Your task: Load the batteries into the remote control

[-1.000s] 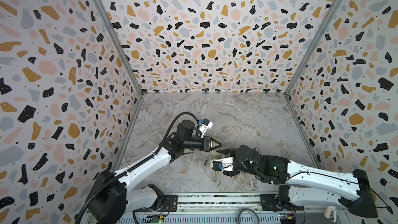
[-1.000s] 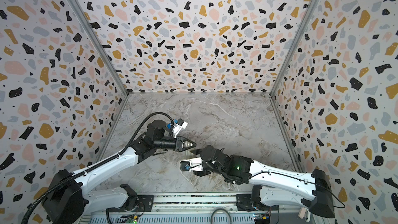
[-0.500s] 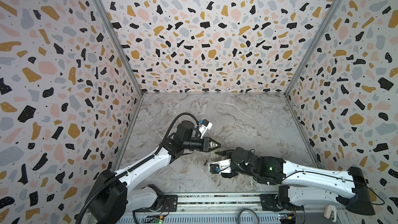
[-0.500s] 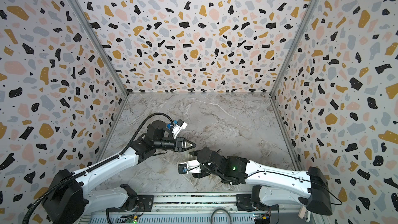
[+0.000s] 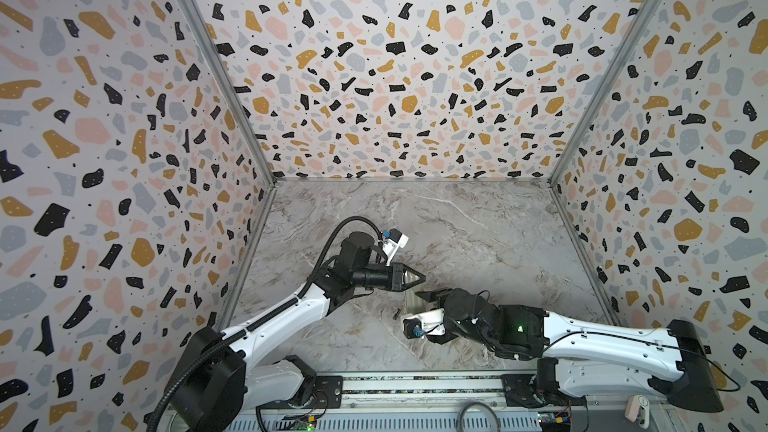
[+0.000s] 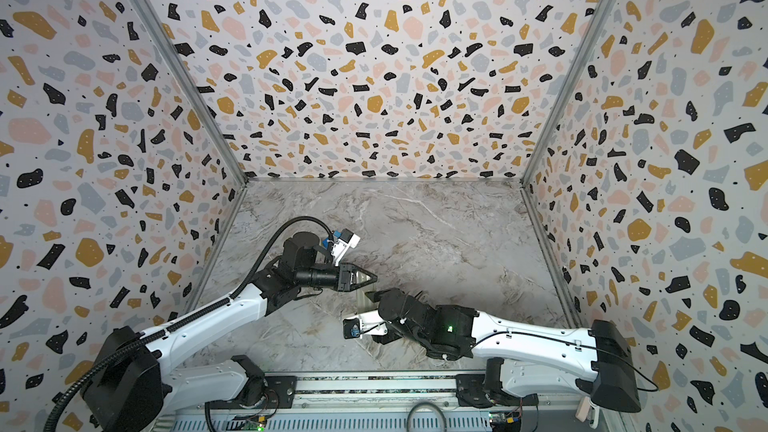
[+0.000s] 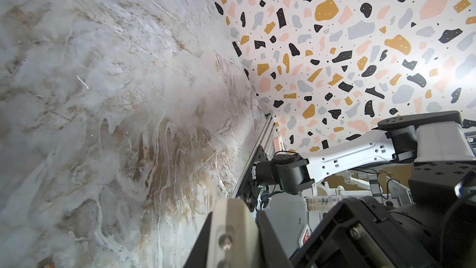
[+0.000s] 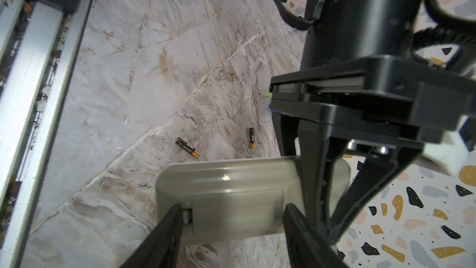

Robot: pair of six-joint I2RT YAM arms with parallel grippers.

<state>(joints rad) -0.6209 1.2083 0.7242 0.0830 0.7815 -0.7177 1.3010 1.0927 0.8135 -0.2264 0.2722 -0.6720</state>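
Right arm (image 5: 582,338) edged leftward, low, right fingers (image 8: 164,233) pinching remote control (image 8: 231,181), left fingers (image 8: 313,181) slightly apart, apparently touching it

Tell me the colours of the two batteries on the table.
The batteries are black with a gold end, clearest in the right wrist view.

In both top views the remote control (image 5: 409,305) (image 6: 360,303) sits at lower centre, with the left gripper (image 5: 419,277) just above it and the right gripper (image 5: 422,299) at its right. Two batteries (image 8: 187,147) (image 8: 252,138) lie apart on the surface (image 5: 457,234) near the remote control.
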